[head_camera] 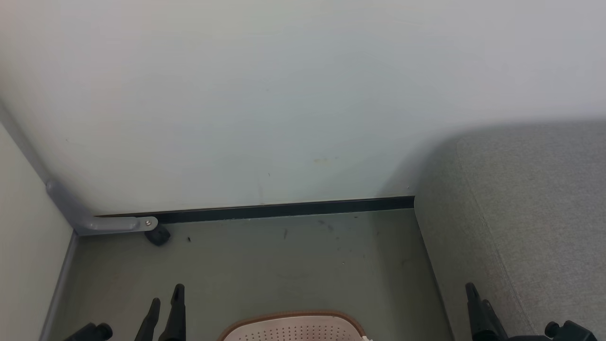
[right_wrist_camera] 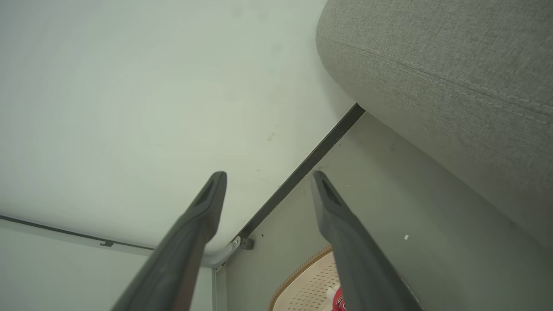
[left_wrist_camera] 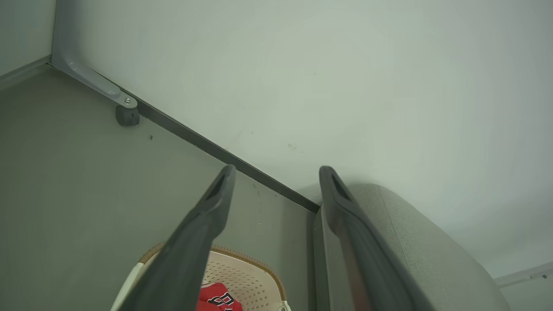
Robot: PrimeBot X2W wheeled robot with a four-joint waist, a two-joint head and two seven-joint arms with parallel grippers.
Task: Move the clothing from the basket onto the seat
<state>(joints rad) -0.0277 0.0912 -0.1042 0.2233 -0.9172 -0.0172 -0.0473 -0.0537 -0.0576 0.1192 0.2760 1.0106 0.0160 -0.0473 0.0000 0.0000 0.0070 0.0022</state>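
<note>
**Both grippers wide apart above the basket, clothing inside it**

On my head view the left gripper stands at the lower left and the right gripper at the lower right, fingers pointing up the frame. Between them, cut by the bottom edge, sits the cream perforated plastic basket with a brown rim, resting on the grey-green floor.

To its right, with a strip of floor between them, is the large grey woven-fabric seat with rounded corners, its far end against the pale wall.

Through the left wrist camera the left gripper has its fingers spread wide, wall and floor showing in the gap. Below them I see the basket with the red clothing lying in it (dark markings edged in white show on the fabric; I cannot read them). The seat rises just to the right.

The right gripper is spread just as wide. Its camera catches the basket low down, a scrap of the clothing beside one finger, and the seat with its stitched seam.

A grey metal bracket and a small dark block sit where floor meets wall.
</note>
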